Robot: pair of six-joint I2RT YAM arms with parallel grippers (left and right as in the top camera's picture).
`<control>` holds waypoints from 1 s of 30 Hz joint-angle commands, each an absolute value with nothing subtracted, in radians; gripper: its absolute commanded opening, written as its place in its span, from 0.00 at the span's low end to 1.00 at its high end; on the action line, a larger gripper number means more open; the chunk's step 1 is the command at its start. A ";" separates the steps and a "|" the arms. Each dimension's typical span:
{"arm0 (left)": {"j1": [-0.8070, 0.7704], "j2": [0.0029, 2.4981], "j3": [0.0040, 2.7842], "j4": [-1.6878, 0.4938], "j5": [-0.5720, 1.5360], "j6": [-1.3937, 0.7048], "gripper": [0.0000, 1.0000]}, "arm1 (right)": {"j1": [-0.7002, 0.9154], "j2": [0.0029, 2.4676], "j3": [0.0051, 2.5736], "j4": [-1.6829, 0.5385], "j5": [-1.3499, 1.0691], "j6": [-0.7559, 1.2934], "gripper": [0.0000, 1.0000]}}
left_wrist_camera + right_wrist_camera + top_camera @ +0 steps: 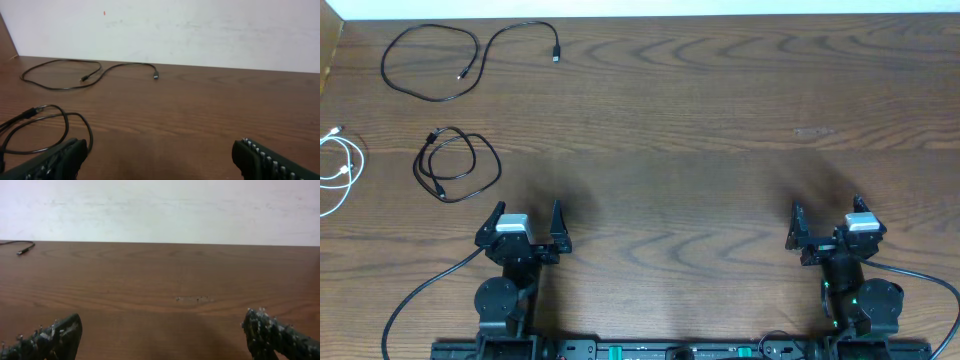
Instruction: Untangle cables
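Three thin cables lie apart from each other at the far-left part of a wooden table (720, 130), none touching. A long black cable (478, 52) sits near the far edge in one open loop, its tail curving right to a small plug. Nearer the robot, a 2nd black cable (498, 168) is coiled in a few overlapping loops. A white cable (360, 162) loops at the left edge, partly cut off by the overhead pic. The left gripper (527, 215) rests near the front edge, just below and to the right of the coiled cable, fingers spread wide, holding nothing (the wrist cam shows bare wood between them). The right gripper (827, 212) sits at the front right, well apart from all cables, also spread and empty.
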State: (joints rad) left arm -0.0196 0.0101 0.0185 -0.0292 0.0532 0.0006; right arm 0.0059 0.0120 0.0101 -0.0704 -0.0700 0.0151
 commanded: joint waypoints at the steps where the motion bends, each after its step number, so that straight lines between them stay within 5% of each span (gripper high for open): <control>1: -0.014 0.004 0.004 -0.070 0.036 0.014 0.98 | -0.002 0.005 0.006 -0.072 -0.059 0.028 0.99; 30: -0.014 0.004 0.004 -0.070 0.036 0.014 0.98 | -0.002 0.005 0.006 -0.072 -0.059 -0.001 0.99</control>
